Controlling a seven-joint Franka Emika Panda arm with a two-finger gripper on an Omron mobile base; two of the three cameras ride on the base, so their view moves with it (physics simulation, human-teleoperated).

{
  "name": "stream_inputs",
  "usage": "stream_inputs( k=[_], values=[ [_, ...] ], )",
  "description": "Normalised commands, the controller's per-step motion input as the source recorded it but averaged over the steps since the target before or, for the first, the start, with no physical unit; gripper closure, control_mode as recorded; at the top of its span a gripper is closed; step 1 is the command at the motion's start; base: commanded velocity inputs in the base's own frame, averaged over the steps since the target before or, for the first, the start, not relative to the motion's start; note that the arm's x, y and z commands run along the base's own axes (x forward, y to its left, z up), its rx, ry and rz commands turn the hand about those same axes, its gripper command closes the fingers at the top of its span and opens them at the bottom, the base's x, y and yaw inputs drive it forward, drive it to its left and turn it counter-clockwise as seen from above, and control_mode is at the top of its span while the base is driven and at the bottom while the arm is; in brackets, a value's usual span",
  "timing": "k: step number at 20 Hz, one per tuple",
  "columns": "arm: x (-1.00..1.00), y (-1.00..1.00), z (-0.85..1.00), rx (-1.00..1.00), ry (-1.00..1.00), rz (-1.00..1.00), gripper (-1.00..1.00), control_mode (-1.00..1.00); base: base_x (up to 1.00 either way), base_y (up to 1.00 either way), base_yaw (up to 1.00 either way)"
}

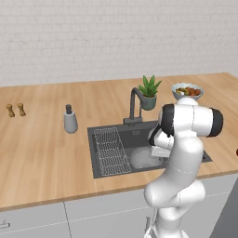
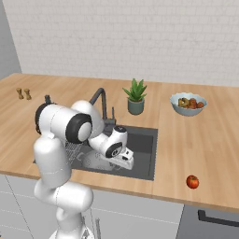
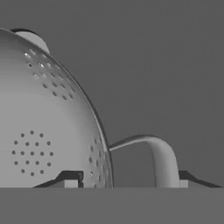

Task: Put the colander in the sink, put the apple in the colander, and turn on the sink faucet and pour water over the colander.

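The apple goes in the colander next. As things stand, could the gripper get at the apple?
Probably yes. The apple lies alone on bare counter right of the sink, nothing around it; the gripper is down in the sink at the colander.

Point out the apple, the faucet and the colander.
apple [image 2: 192, 181]: right base view, middle of the red fruit.
faucet [image 1: 133, 103]: left base view, on the upright stem.
colander [image 3: 48, 131]: hand view, perforated inner wall.
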Motion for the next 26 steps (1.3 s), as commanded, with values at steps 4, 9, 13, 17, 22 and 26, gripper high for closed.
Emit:
stream_inputs(
  k=[4,9,13,17,22,26],
  values=[
    [0.0,0.03,0.04,0.0,0.01,0.0,-1.0,-1.0,0.0,0.0,0.0],
    [-0.11,-0.15,0.34,0.0,0.0,0.0,-1.0,-1.0,0.0,0.0,0.0],
    [-0.05,-0.24,0.57,0.0,0.0,0.0,-1.0,-1.0,0.0,0.0,0.0],
    [0.0,-0.37,0.8,0.0,0.0,0.0,-1.0,-1.0,0.0,0.0,0.0],
    [0.0,-0.53,1.0,0.01,0.0,0.0,-1.0,-1.0,0.0,0.0,0.0],
    [-0.27,-0.87,0.83,0.0,0.0,0.0,-1.0,-1.0,0.0,0.0,0.0]
  ],
)
